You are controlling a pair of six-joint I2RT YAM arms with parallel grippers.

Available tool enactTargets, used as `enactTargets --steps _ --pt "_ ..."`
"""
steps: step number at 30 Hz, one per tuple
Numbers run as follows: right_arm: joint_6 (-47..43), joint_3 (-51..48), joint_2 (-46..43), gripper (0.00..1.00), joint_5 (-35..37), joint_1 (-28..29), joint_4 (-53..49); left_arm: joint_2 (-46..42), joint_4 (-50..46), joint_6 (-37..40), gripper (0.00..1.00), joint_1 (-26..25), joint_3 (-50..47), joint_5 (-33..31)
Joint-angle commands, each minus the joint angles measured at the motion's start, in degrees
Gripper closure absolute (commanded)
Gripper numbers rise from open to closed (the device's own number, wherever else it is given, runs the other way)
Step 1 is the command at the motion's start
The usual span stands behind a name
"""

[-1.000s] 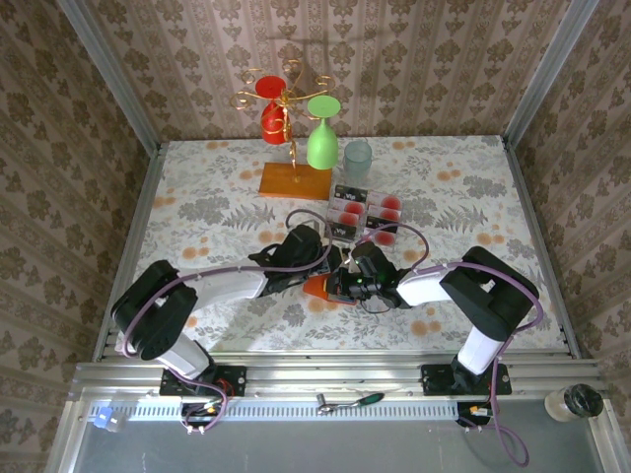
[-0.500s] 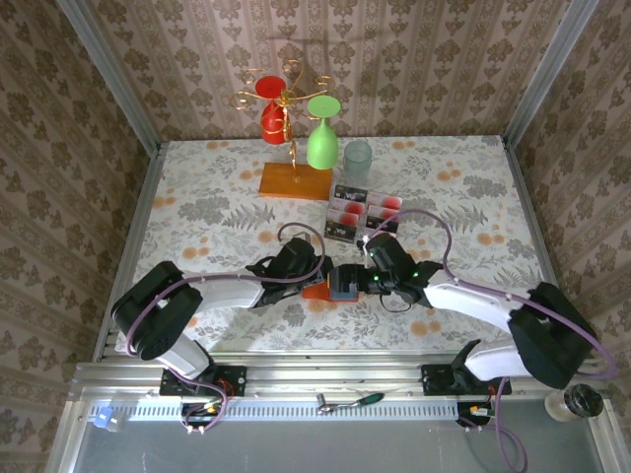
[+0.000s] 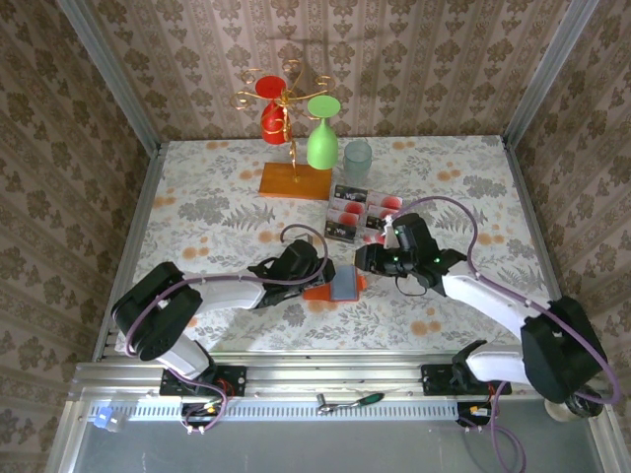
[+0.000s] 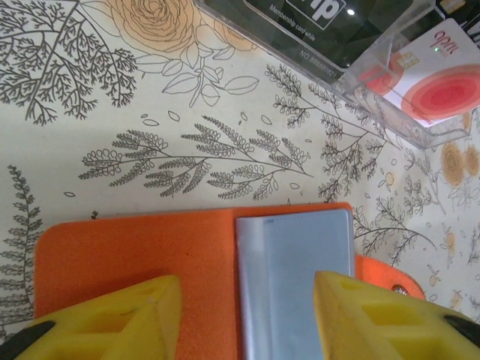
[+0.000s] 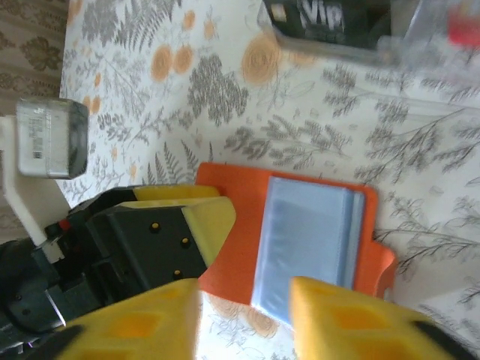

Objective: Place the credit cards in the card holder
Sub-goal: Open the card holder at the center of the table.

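Note:
The orange card holder [image 3: 335, 287] lies open and flat on the flowered table, its grey-blue plastic sleeve [image 4: 296, 277] facing up. My left gripper [image 3: 315, 279] is open, its yellow fingers [image 4: 112, 315] spread over the near part of the holder [image 4: 135, 255], one on each side of the sleeve. My right gripper [image 3: 365, 259] is open and empty; it hovers just beyond the holder [image 5: 300, 232], clear of it. The credit cards [image 3: 360, 210] sit in a clear tray behind the holder. A red-blob card [image 4: 442, 90] and a black card [image 4: 322, 15] show there.
A gold glass rack on an orange wooden base [image 3: 293, 180] holds a red glass and a green glass [image 3: 321, 143] at the back. A clear tumbler [image 3: 357, 158] stands next to the card tray. The left arm's fingers [image 5: 202, 217] lie close to my right gripper [image 5: 244, 322].
My right gripper has drawn back from the holder, up and to the right. The holder now lies open with its sleeve showing. The left gripper has stayed at the holder.

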Motion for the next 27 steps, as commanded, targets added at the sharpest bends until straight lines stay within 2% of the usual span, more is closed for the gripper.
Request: enactTargets --steps 1,14,22,27 --pt "0.4 1.6 4.9 0.81 -7.6 0.5 2.6 -1.7 -4.2 3.5 0.50 -0.9 2.9 -2.3" --pt "1.6 0.4 17.0 0.99 -2.1 1.7 8.7 -0.5 -9.5 5.1 0.50 -5.3 10.0 -5.7" --pt "1.5 -1.5 16.8 1.00 -0.2 -0.1 9.5 0.7 -7.1 0.4 0.51 -8.9 6.2 -8.8" --pt "0.9 -3.2 15.4 1.00 0.1 -2.2 9.1 1.0 -6.7 1.5 0.51 -8.9 4.7 -9.4"
